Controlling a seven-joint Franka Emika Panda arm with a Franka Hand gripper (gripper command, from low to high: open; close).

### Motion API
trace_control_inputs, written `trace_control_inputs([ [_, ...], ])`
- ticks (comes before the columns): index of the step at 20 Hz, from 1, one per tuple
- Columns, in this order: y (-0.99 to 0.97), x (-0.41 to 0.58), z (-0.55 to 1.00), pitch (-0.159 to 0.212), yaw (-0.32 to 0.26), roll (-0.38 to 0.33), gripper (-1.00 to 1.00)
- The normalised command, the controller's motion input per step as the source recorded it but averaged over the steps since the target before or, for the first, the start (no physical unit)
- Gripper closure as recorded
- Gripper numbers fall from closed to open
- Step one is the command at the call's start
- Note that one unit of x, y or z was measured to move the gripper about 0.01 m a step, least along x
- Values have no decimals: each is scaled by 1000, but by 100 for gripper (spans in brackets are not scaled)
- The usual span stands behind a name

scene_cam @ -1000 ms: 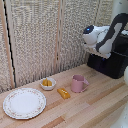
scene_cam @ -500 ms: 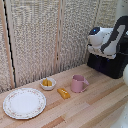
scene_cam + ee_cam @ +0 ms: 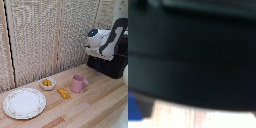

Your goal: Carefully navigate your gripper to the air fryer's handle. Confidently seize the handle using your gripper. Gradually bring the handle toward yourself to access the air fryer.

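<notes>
The air fryer (image 3: pixel 114 66) is a boxy matte-black appliance at the exterior view's right, on the wooden table. My gripper (image 3: pixel 96 52), a white block at the end of the white-and-black arm (image 3: pixel 111 36), sits right against the fryer's upper side that faces the exterior view's left. Its fingers do not show clearly there. In the wrist view the fryer's black surface (image 3: pixel 193 50) fills nearly the whole blurred picture, very close. One blue fingertip (image 3: pixel 135 108) shows at a corner. The handle is not distinguishable in either view.
A pink mug (image 3: pixel 78 83) stands on the table (image 3: pixel 95 107) to the exterior view's left of the fryer. Beside it are a small orange piece (image 3: pixel 63 93), a white bowl with orange food (image 3: pixel 48 83) and a patterned plate (image 3: pixel 24 103). A woven screen (image 3: pixel 45 35) stands behind.
The arm has shifted a little toward the air fryer and now sits close against it. The mug, bowl and plate have not moved.
</notes>
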Motion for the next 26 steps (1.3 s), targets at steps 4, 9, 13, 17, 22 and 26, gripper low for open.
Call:
trace_control_inputs([
  [4,100,30,0,98,-183,2,100],
  [9,0,18,30,162,-246,276,100],
  [13,0,0,-1,245,-189,347,100],
  [17,0,-36,-4,259,-148,348,100],
  [22,89,-175,6,207,-112,331,100],
  [26,484,-239,12,53,-102,176,100],
])
